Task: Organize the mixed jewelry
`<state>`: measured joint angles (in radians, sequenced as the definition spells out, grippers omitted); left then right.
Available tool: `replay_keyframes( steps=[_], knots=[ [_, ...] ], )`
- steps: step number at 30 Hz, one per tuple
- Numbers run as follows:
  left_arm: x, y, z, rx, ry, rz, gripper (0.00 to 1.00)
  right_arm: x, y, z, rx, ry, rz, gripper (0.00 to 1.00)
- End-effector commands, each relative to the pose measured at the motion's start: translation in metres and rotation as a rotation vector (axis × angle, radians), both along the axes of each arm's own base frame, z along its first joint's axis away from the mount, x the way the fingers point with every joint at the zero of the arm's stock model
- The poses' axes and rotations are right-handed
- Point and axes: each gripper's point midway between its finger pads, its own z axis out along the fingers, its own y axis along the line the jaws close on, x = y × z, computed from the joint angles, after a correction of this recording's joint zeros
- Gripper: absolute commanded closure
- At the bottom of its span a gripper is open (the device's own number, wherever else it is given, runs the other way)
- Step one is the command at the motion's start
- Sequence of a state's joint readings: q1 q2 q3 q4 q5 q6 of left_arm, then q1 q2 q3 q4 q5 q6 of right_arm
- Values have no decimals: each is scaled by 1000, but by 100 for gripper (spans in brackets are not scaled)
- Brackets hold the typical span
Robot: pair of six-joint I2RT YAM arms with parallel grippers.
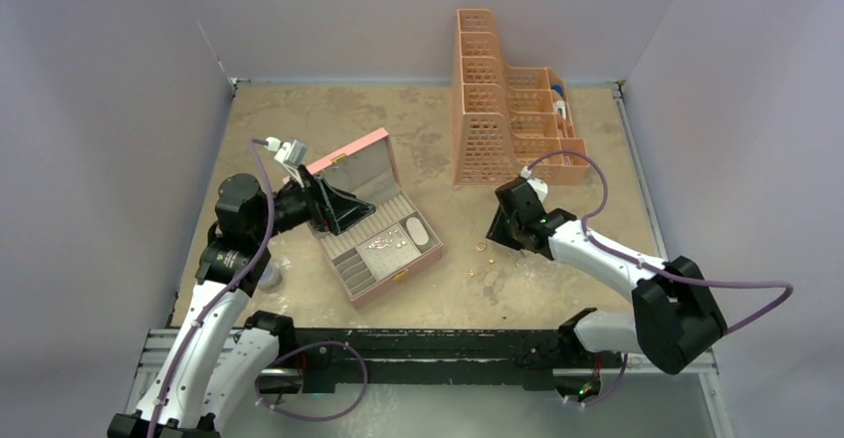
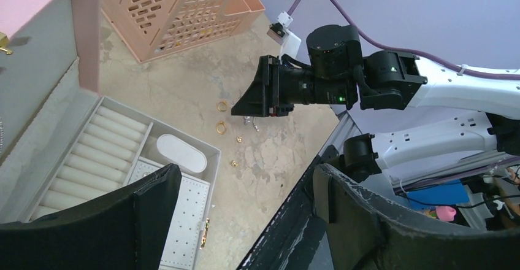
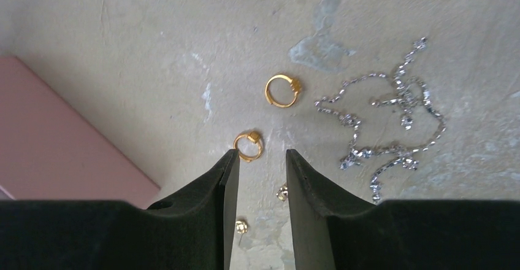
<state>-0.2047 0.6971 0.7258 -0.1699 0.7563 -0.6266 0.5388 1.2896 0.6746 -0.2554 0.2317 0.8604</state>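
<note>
The mixed jewelry lies partly on the table: two gold rings (image 3: 248,145) (image 3: 282,91), a silvery chain (image 3: 392,123) and two small studs (image 3: 241,226) (image 3: 282,192). More tiny pieces (image 1: 383,244) sit in the open pink box (image 1: 398,279). My right gripper (image 3: 257,154) hovers low over the table with its jaws partly apart. Both studs lie on the table, clear of its fingers, and nothing is gripped. The nearer ring lies clear of the left fingertip. My left gripper (image 2: 245,175) hangs wide open and empty over the box's back left part, and in the top view it (image 1: 343,214) stands above the tray.
A peach slotted organizer (image 1: 508,109) stands at the back right. The box's lid (image 1: 348,159) leans open toward the back left. A grey round disc (image 1: 269,277) lies by the left arm. The black rail (image 1: 428,343) runs along the near edge.
</note>
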Motion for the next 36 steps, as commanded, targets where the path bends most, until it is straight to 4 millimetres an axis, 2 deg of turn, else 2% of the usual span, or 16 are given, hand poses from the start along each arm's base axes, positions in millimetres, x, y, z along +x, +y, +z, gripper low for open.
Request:
replay_keyframes(
  steps=[1, 5, 13, 20, 25, 31, 34, 36],
  knots=[
    [2, -2, 8, -11, -58, -7, 21, -19, 7, -5, -8, 71, 61, 64],
    [6, -2, 3, -7, -46, 0, 23, -29, 5, -9, -23, 96, 58, 68],
    [7, -1, 0, -6, -33, 8, 28, -36, 4, -21, -63, 113, 60, 77],
    [8, 0, -2, -1, -21, 22, 30, -38, 2, -24, -73, 111, 46, 75],
    [9, 0, -2, -2, -11, 27, 33, -40, -1, -30, -82, 115, 37, 77],
    [8, 1, -4, -1, -4, 28, 35, -36, -4, -28, -89, 92, 18, 87],
    [8, 1, -4, -1, -1, 29, 35, -34, -1, -26, -77, 84, 20, 98],
    [8, 1, -5, 0, 2, 29, 35, -33, -1, -25, -72, 78, 19, 100]
  ],
)
